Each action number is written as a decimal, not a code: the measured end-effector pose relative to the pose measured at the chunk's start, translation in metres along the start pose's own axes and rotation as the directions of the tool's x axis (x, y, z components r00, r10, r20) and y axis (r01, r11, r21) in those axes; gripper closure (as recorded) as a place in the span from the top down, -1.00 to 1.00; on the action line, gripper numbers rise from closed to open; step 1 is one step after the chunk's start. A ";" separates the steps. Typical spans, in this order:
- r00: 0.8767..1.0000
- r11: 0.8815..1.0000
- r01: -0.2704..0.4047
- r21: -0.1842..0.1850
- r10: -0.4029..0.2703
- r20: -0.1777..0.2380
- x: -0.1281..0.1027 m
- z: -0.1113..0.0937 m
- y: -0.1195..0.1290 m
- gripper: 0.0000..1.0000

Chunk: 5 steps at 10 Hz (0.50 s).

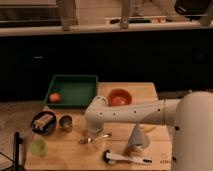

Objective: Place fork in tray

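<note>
The small silver fork (94,139) lies flat on the wooden table (115,150), in front of the metal cup. The dark-green tray (75,82) stands at the table's back left with an orange fruit (55,97) in its front-left corner. My white arm reaches in from the right and bends down. My gripper (93,132) hangs right over the fork, at or just above it. The arm's end hides whether it touches the fork.
An orange bowl (120,96) stands right of the tray. A black bowl (43,122) and a metal cup (66,122) are at the left. A green item (38,147), a grey cone (136,138) and a white-handled black-headed tool (125,159) lie near the front edge.
</note>
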 end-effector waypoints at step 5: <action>1.000 1.000 -0.004 -0.012 0.005 0.020 0.002 0.000 -0.001 -0.78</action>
